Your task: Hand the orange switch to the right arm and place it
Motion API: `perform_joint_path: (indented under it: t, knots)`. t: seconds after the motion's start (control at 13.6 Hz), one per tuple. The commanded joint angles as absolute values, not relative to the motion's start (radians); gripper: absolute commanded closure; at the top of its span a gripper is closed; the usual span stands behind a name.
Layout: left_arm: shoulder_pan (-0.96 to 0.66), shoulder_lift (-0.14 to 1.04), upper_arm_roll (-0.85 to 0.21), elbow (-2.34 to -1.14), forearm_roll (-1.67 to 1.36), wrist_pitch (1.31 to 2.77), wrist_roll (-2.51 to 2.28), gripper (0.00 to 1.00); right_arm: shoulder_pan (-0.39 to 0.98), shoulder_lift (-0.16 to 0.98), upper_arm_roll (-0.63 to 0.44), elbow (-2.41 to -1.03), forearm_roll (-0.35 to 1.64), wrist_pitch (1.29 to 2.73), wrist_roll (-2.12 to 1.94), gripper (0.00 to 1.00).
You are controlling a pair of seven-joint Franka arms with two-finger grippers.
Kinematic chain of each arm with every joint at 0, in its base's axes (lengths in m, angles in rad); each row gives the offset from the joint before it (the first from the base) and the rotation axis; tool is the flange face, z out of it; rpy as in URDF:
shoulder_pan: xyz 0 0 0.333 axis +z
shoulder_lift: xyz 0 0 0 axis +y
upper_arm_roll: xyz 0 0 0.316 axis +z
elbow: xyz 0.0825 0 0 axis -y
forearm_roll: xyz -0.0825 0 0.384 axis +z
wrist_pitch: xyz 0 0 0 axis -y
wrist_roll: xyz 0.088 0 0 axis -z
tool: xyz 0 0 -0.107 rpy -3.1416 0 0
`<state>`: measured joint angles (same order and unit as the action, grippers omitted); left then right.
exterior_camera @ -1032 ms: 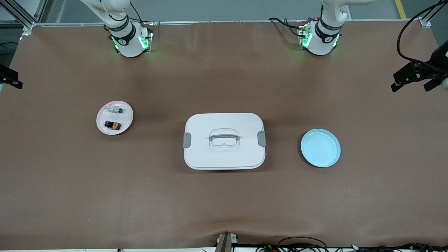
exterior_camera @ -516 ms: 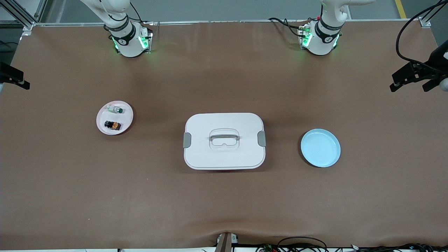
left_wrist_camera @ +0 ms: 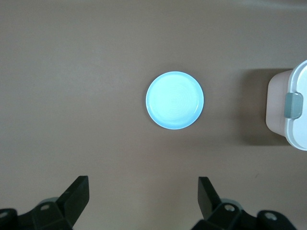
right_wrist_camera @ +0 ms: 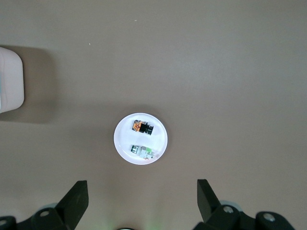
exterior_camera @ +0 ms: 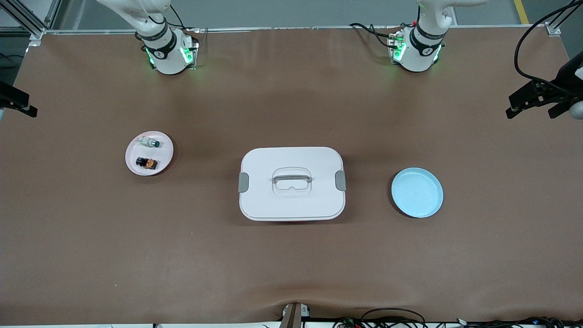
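The orange switch, a tiny black block with an orange mark, lies on the small pink plate toward the right arm's end of the table. In the right wrist view the switch and its plate show far below. My right gripper is open and empty, high over that plate, and barely shows at the front view's edge. My left gripper is open and empty, high over the left arm's end of the table, near the blue plate.
A whitish-clear piece with a green tip lies on the pink plate beside the switch. A white lidded box with a handle stands at the table's middle. The empty blue plate sits toward the left arm's end.
My right gripper has drifted slightly, high above the table. The things on the table have not moved.
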<state>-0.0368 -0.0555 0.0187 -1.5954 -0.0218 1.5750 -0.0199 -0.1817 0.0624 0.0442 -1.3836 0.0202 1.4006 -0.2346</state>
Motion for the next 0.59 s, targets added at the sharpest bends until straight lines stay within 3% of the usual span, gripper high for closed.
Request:
perform_joint_path:
  t: [0.0, 0.52]
  knots:
    - [-0.032, -0.041, 0.011, -1.571, -0.011, 1.551, -0.006, 0.0, -0.118, 0.064, 0.023, -1.355, 0.02, 1.381, -0.212, 0.0]
    - [-0.029, -0.041, 0.011, -1.569, -0.017, 1.536, -0.005, 0.0, -0.068, 0.04, -0.046, -1.362, 0.032, 1.362, -0.213, 0.0]
